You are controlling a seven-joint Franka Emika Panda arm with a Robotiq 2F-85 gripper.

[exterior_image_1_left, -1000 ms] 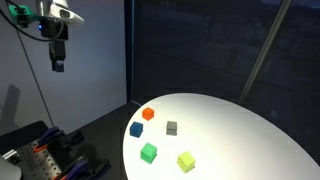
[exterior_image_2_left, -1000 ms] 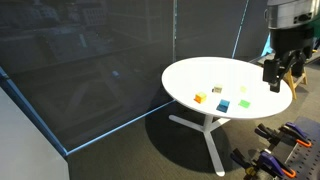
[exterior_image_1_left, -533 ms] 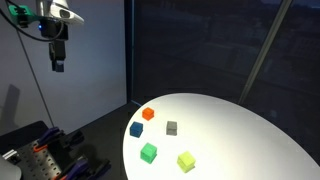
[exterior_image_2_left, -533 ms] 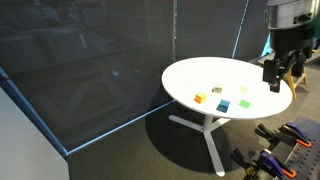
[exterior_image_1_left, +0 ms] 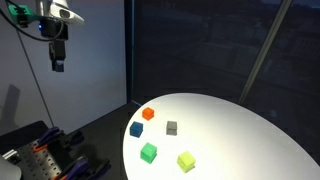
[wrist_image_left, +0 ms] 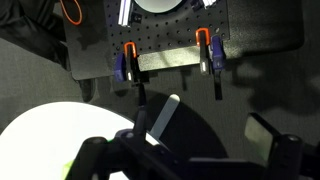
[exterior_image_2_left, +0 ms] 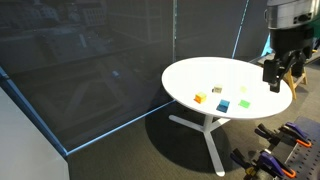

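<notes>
My gripper (exterior_image_1_left: 58,64) hangs high in the air, well off the edge of the round white table (exterior_image_1_left: 245,135), and touches nothing. In an exterior view (exterior_image_2_left: 279,78) its fingers stand apart and hold nothing. The wrist view shows the gripper (wrist_image_left: 200,150) open and empty over the dark floor, with a slice of the table (wrist_image_left: 40,130) at lower left. Several small cubes lie on the table: orange (exterior_image_1_left: 148,114), blue (exterior_image_1_left: 136,129), grey (exterior_image_1_left: 172,128), green (exterior_image_1_left: 149,152) and yellow-green (exterior_image_1_left: 186,161). The cubes also show in an exterior view (exterior_image_2_left: 224,104).
A dark mesh screen (exterior_image_2_left: 90,60) stands behind the table. A perforated board with orange-handled clamps (wrist_image_left: 130,62) lies on a raised bench below the wrist. The table's white foot (wrist_image_left: 165,115) crosses the dark floor. More clamps and gear (exterior_image_1_left: 45,155) sit beside the table.
</notes>
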